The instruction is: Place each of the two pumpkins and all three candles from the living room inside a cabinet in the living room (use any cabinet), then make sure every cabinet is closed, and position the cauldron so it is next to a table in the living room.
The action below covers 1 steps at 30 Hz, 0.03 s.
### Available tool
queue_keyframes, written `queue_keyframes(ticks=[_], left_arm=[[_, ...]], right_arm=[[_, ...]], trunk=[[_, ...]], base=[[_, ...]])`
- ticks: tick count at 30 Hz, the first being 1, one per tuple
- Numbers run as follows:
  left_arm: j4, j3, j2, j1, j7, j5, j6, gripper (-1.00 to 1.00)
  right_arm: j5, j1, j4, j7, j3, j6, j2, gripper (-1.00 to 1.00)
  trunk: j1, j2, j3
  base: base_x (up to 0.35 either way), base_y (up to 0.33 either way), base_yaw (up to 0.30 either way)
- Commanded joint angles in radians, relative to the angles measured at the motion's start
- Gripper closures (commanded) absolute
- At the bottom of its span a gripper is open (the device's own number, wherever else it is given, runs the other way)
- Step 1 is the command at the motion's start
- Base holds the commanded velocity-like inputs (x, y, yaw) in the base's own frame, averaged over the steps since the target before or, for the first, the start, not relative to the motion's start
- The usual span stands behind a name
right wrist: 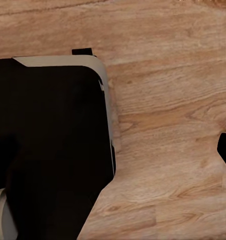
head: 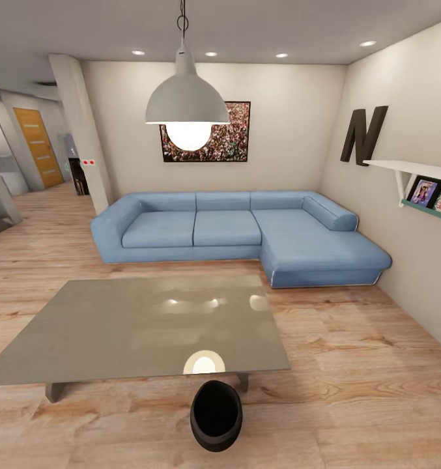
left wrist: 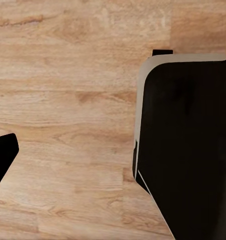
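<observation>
Sitting on the wood floor [head: 350, 365], the black cauldron [head: 215, 417] rests just beside the coffee table [head: 116, 332]; whether either pincer is released or clenched, I cannot tell.

From the left wrist camera, the robot's body [left wrist: 188, 150] is a large matte black slab with rounded corners, edged by a thin pale grey-beige rim. A small black tab [left wrist: 162, 52] juts from one edge. The right wrist camera gives a mirrored black panel [right wrist: 48, 150] with the same pale trim.
</observation>
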Motion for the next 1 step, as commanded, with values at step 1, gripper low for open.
queue_keyframes(ticks=[1], left_arm=[[-0.001,-0.009,0.000,-0.001,0.003,0.009,-0.002,-1.00]], right_arm=[[-0.011,-0.002,0.003,-0.001,0.009,-0.006,0.000,-1.00]], trunk=[[0.001,-0.002,-0.002]], base=[[0.000,0.000,0.000]])
